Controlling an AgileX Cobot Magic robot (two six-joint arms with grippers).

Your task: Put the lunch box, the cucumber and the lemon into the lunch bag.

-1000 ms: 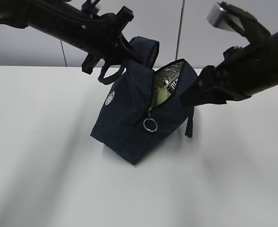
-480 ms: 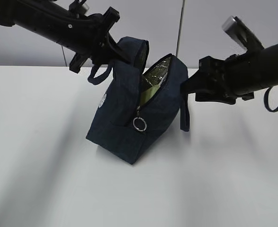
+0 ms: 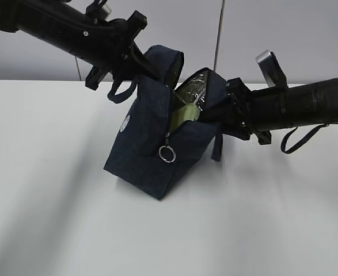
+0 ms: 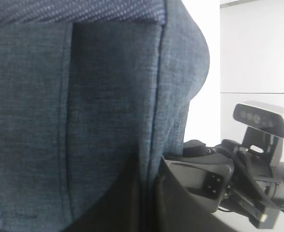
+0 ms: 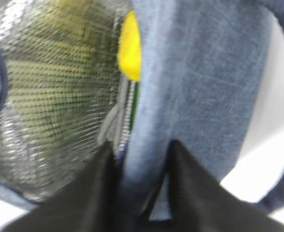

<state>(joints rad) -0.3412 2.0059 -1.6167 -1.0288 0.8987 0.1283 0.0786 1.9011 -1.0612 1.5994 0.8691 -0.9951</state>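
Inside the lunch bag (image 3: 157, 149) on the counter (image 3: 53, 201), the lunch box (image 3: 183, 115) and lemon (image 5: 130, 46) show; cucumber unseen. Both the left claw (image 3: 135, 60) and right claw (image 5: 139, 159) pinch its fabric.

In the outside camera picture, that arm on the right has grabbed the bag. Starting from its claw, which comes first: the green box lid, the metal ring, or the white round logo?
From the right gripper, clamped on the lunch bag:
1. Lunch box, its green lid just left of the claw, inside the opening.
2. Ring pull, lower left, hanging at the zipper's end.
3. White logo, farthest left, on the bag's side.
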